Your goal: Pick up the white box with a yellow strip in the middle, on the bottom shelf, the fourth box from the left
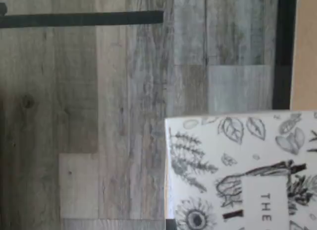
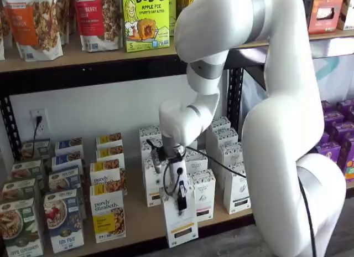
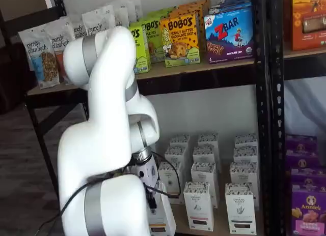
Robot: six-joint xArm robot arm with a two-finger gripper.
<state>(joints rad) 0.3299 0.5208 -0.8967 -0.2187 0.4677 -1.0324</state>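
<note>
the jaws are holding the white box [image 2: 180, 221] at its top. it is hanging clear of the shelf [image 2: 133, 226], being lifted out.

White box [image 2: 180, 226]: matt printed card, smooth. Bottom shelf [image 2: 138, 221]: light wood board w/ black metal beam. Arm [image 2: 287, 129]: glossy white plastic shell. Floor [image 1: 99, 116]: grey wood-look planks, prob. laminate.
</note>
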